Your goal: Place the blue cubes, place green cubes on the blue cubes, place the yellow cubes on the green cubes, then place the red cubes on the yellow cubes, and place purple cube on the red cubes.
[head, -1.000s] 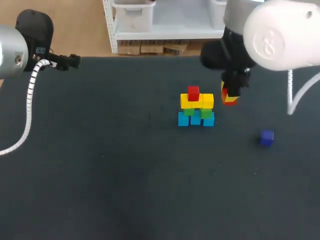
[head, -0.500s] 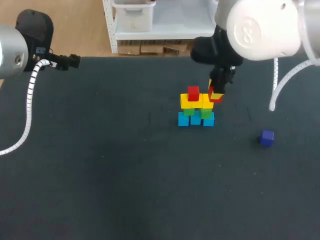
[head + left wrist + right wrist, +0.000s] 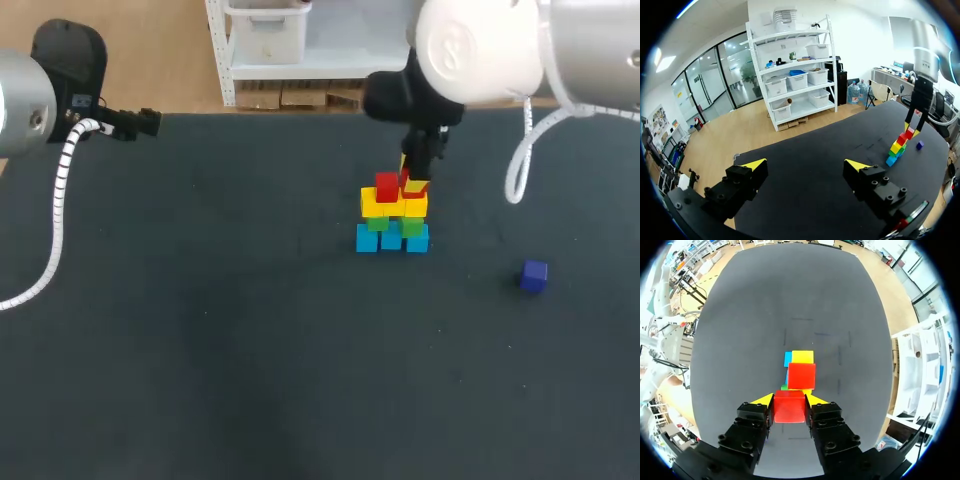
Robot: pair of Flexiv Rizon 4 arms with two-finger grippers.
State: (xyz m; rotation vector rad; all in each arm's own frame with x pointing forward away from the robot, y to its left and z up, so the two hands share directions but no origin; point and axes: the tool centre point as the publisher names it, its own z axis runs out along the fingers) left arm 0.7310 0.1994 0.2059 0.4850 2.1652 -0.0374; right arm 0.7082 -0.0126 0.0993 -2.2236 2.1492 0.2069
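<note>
Red layer in hand, by the look of it. Grips a red cube [image 3: 790, 407], clamped from both sides in the right gripper [image 3: 790, 402], over the right half of the stack [image 3: 392, 215] toward the far middle of the table [image 3: 200, 350]. From the bottom up: three blue cubes [image 3: 391, 240] in a row, two green cubes [image 3: 412, 227] on them, three yellow cubes [image 3: 376, 203] on those, and one placed red cube [image 3: 387, 186] on the left of the yellow row. Hangs right beside that placed one, at about its height, touching or nearly so; cannot tell whether the underside already rests on the yellow beneath. Alone on the dark surface, well right of the stack and nearer: purple cube [image 3: 533, 275], untouched. Far left, well apart from all of it: left gripper [image 3: 805, 165], jaws spread wide with nothing between them. Calls next, most likely, for a short straight descent until the held cube sits flat on the right yellow, flush against its neighbour, then a gentle release and a lift straight up, so as not to nudge the tower. Leaves only the purple cube after that, to be fetched from the right and set on top of the two reds.
</note>
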